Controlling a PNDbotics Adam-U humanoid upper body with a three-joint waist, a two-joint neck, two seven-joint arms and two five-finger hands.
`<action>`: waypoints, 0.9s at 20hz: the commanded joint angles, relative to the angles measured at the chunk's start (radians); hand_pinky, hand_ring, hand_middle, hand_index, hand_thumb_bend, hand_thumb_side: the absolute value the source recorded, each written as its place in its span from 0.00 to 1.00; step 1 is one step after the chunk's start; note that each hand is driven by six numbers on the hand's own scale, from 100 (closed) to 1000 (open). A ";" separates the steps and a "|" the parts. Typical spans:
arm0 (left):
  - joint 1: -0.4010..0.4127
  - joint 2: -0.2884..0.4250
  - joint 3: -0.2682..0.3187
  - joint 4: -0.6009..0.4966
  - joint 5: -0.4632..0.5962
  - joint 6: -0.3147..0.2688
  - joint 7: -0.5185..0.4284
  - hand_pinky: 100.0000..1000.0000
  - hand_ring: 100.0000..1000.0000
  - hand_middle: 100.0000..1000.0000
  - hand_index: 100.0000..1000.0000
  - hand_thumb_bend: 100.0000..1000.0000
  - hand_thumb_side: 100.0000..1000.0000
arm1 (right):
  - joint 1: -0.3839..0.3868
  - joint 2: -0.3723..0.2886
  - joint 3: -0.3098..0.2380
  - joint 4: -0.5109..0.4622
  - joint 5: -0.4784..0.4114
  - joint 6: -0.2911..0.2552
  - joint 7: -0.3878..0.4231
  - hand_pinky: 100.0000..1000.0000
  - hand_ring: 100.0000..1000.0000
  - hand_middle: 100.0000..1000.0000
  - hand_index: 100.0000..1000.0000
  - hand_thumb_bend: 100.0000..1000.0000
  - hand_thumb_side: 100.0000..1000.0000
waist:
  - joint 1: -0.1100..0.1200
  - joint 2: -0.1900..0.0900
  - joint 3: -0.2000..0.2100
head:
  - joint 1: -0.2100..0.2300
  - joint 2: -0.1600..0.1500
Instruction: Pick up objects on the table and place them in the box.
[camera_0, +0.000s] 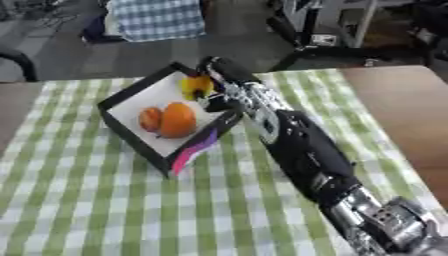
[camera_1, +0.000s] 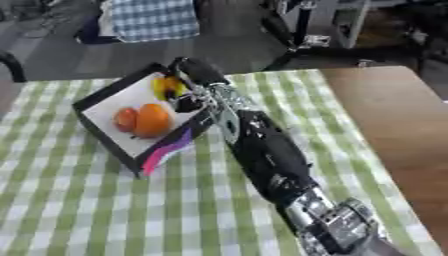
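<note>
Desk (camera_0: 87, 210) under green checked cloth, black-rimmed box (camera_0: 131, 95) holding two orange fruits (camera_0: 178, 120), my right hand (camera_0: 214, 87) over the box, fingers clamped on a yellow object (camera_0: 196, 86).

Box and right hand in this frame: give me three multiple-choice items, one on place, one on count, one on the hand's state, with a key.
1. Where does the box stand?
A. on the green checked cloth
B. on the bare wood
C. on the floor

2. How many orange round fruits lie in the box?
A. none
B. two
C. five

3. What is the right hand doing?
A. resting open at a lower corner
B. reaching over the box with its fingers at a yellow object
C. lifting the box off the table

Key: 1 A, the checked cloth shows all round the box. 2 B, a smaller and a larger orange fruit lie side by side on the white floor of the box. 3 B, the arm stretches from the lower right to the box's far corner, where the yellow object sits at the hand.
</note>
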 joint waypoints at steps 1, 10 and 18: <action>-0.015 0.008 0.000 -0.012 0.005 -0.003 -0.005 0.74 0.51 0.57 0.81 0.24 0.73 | -0.015 0.004 -0.007 -0.002 0.032 -0.008 -0.007 0.90 0.74 0.71 0.64 0.00 0.20 | 0.013 0.005 0.003 | -0.014 -0.016; -0.006 0.007 0.004 -0.008 0.003 -0.002 -0.005 0.74 0.51 0.57 0.82 0.24 0.73 | -0.015 -0.012 -0.012 -0.021 0.043 0.007 -0.086 0.91 0.76 0.74 0.90 0.38 0.63 | 0.008 -0.003 -0.009 | -0.013 -0.010; 0.019 0.017 0.017 -0.002 -0.003 0.000 0.007 0.75 0.51 0.57 0.81 0.23 0.73 | 0.014 -0.126 0.029 -0.158 -0.067 -0.063 -0.049 0.91 0.75 0.73 0.89 0.31 0.62 | -0.004 -0.021 -0.061 | 0.023 0.002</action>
